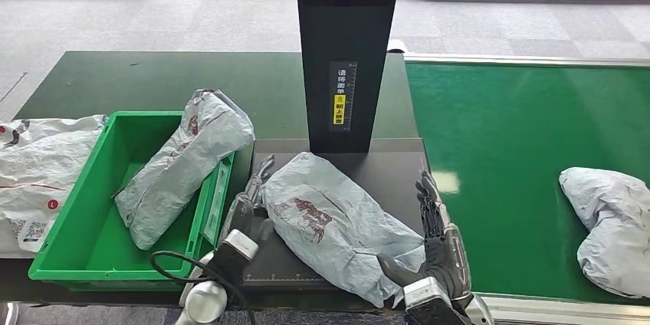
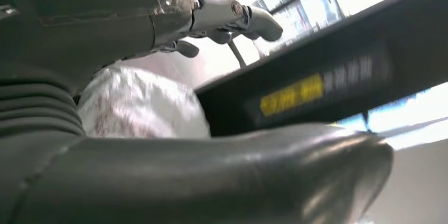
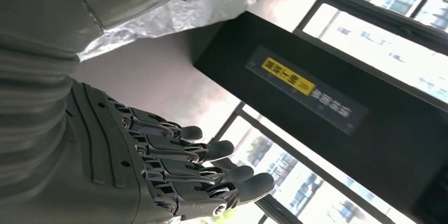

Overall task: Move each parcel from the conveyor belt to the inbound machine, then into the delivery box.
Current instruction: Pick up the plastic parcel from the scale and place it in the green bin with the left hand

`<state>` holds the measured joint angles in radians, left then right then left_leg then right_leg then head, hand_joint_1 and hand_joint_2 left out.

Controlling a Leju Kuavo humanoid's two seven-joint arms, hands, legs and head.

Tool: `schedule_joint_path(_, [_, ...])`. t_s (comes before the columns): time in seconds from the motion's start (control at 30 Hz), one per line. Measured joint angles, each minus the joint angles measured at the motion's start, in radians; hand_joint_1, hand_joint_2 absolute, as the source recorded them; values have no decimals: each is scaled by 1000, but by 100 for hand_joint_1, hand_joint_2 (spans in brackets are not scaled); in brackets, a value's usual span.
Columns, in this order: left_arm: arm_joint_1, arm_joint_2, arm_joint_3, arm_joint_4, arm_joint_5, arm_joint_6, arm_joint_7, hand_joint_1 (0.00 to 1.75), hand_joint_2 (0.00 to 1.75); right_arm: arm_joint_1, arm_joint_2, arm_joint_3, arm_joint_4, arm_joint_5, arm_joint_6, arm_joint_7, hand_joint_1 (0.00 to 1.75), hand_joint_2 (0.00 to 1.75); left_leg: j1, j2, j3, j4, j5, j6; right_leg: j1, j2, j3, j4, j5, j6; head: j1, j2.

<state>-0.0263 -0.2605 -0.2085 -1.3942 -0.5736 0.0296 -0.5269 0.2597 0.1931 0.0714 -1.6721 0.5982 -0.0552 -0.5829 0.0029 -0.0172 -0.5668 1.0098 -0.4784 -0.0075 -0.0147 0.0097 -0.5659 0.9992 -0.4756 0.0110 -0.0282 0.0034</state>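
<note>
A grey parcel point(image 1: 329, 221) with a red print lies on the black platform point(image 1: 395, 168) of the inbound machine, below its black column point(image 1: 349, 49). My left hand point(image 1: 249, 201) lies at the parcel's left side with its fingers stretched along it. My right hand point(image 1: 437, 233) stands at the parcel's right side, fingers straight, thumb against the parcel's near end. In the left wrist view the parcel point(image 2: 142, 108) shows between the thumb and fingers of the left hand point(image 2: 105, 34). The right wrist view shows the right hand point(image 3: 158, 166) with fingers point(image 3: 211, 150) extended, the parcel point(image 3: 158, 20) beside it.
A green delivery box point(image 1: 84, 241) at the left holds one grey parcel point(image 1: 180, 164) leaning over its right wall. Another grey parcel point(image 1: 613, 218) lies on the green conveyor belt point(image 1: 506, 126) at the right. White bags point(image 1: 38, 172) lie left of the box.
</note>
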Motion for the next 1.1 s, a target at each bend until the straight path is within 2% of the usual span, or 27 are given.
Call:
schedule_joint_path(0.13, [-19,9,-89,53,-251,44,33,0,175,13,9,-24,-36,-16,29,-47,0,175,0,0,0,0,0,0,0,0,0,0,0,0,0,0])
schedule_joint_path(0.23, [-43,16,-149,117,-349,67,46,0,175,22,12,-28,-50,-24,37,-67,0,175,0,0,0,0,0,0,0,0,0,0,0,0,0,0])
schedule_joint_path(0.47, [-114,18,-224,269,-398,74,36,0,175,18,13,-34,-51,-44,49,-73,0,175,0,0,1,0,0,0,0,0,0,0,0,0,0,0])
schedule_joint_path(0.83, [-173,-3,-257,417,-398,58,39,0,175,-12,13,-34,-43,-51,52,-71,0,175,0,0,1,0,0,0,0,0,0,0,0,0,0,0])
schedule_joint_path(0.97, [-192,-12,-266,458,-404,68,37,174,175,-20,13,-34,-38,-55,52,-63,0,175,0,0,1,0,0,0,0,0,1,0,0,0,0,0])
schedule_joint_path(1.1, [-213,-19,-266,494,-424,127,29,175,175,-20,13,-34,-37,-57,48,-59,0,175,0,0,1,0,0,0,0,0,1,0,0,0,0,0])
